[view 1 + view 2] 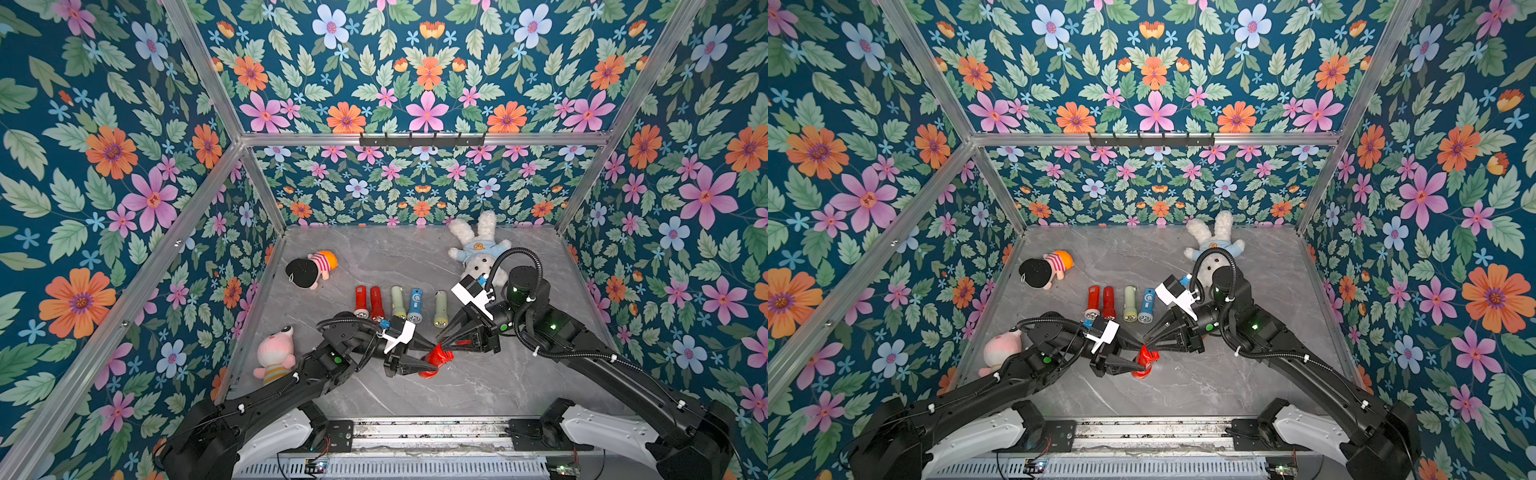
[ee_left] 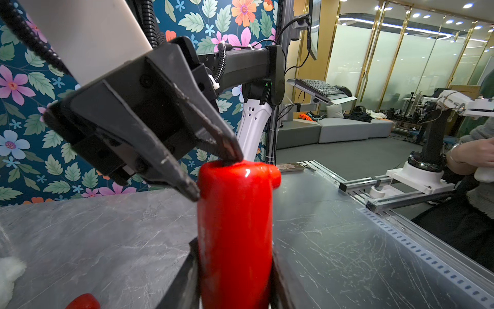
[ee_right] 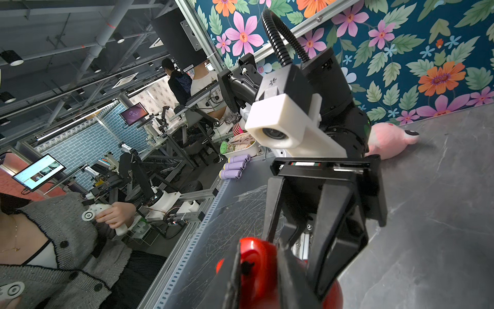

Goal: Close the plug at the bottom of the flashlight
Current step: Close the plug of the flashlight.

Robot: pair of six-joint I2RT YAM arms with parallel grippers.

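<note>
A red flashlight (image 1: 436,360) (image 1: 1147,360) is held high above the grey tabletop near the front middle. My left gripper (image 1: 430,368) (image 2: 234,281) is shut on its body, one finger on each side. In the left wrist view the flashlight (image 2: 235,227) points its tail end away, and a small red tab, the plug (image 2: 275,174), juts from the tail's rim. My right gripper (image 1: 439,345) (image 2: 219,177) (image 3: 260,270) has closed onto that tail end. One fingertip (image 2: 238,156) rests on the end face and its partner on the side. A dark hole (image 3: 247,264) shows between them.
Behind the grippers lies a row of flashlights: two red (image 1: 360,301) (image 1: 376,303), a pale green (image 1: 398,302), a blue (image 1: 414,305) and another pale green (image 1: 440,308). A black-haired doll (image 1: 309,268), a white rabbit plush (image 1: 478,245) and a pink plush (image 1: 274,353) lie around.
</note>
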